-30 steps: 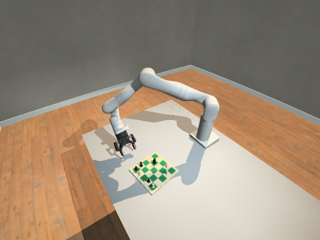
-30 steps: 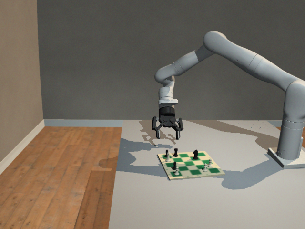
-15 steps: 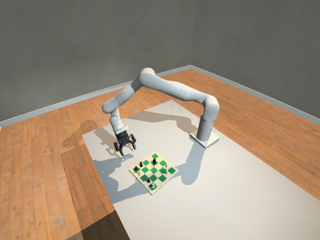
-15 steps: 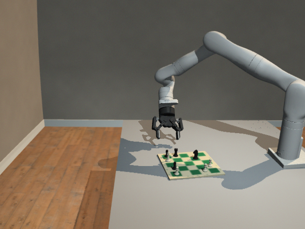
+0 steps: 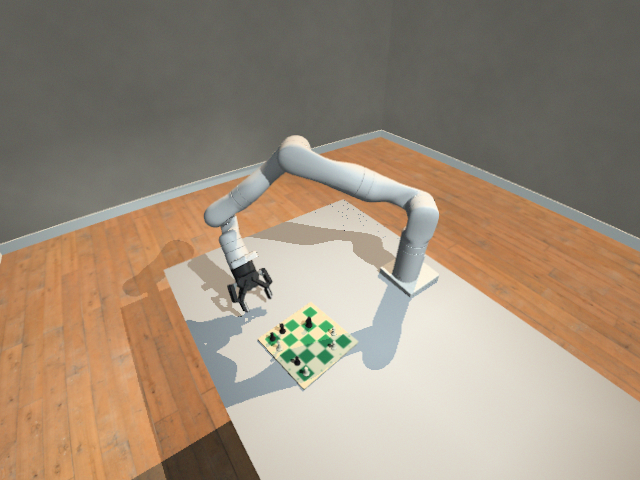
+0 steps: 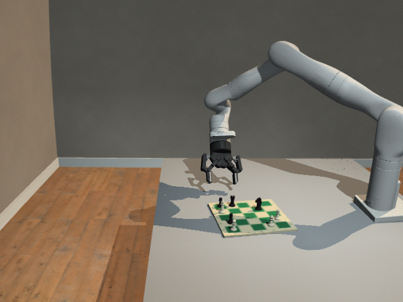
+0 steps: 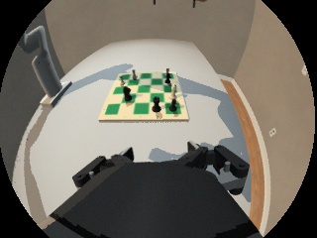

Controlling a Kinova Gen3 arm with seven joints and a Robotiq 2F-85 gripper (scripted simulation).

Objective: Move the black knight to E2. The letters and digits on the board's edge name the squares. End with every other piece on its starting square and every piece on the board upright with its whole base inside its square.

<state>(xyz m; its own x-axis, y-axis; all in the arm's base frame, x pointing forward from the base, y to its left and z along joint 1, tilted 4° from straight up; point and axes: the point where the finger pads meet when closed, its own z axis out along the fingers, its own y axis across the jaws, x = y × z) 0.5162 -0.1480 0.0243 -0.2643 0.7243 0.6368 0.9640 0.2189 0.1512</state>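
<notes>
Chessboard [image 6: 252, 218] on grey table [image 6: 260, 266], green/cream squares. Black knight [image 6: 258, 203] upright in second row from far edge, w/ other black & white pieces around. Gripper [image 6: 221, 177] hangs beyond board's far-left corner, above table, fingers spread wide, nothing held.

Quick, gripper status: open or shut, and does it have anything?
Gripper: open wide, holding nothing, in the air beside the chessboard, not over any piece.
</notes>
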